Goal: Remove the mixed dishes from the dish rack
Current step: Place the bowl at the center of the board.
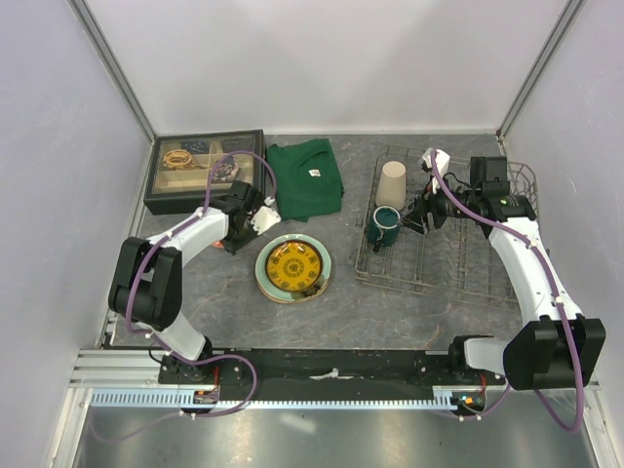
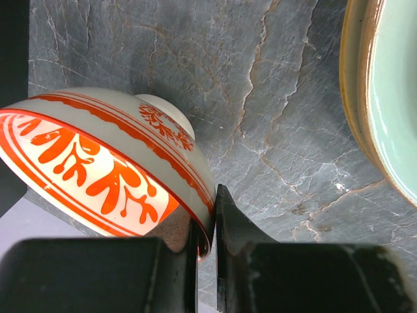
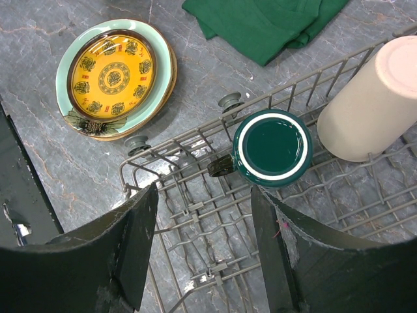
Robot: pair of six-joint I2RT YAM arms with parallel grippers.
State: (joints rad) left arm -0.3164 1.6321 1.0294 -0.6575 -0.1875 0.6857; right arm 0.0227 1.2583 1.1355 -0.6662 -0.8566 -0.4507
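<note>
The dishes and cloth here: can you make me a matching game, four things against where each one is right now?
Things:
1. red-and-white bowl
2. dark green mug
3. yellow plate
4. green cloth

Places:
A. standing in the dish rack
B. lying on the pale green plate
C. rim pinched by the left gripper
D. on the table between the black tray and the rack

Pairs: 1-C, 2-A, 3-B, 4-D

In the one dish rack [image 1: 458, 263], two dishes are counted: one beige tumbler [image 1: 392, 182] and one dark green handled mug [image 1: 384, 225]. Left of the rack, three stacked plates [image 1: 292, 265], one red-and-white patterned bowl [image 2: 98, 156], one folded green cloth [image 1: 307, 175] and one black compartmented tray [image 1: 200, 171] are counted.
</note>
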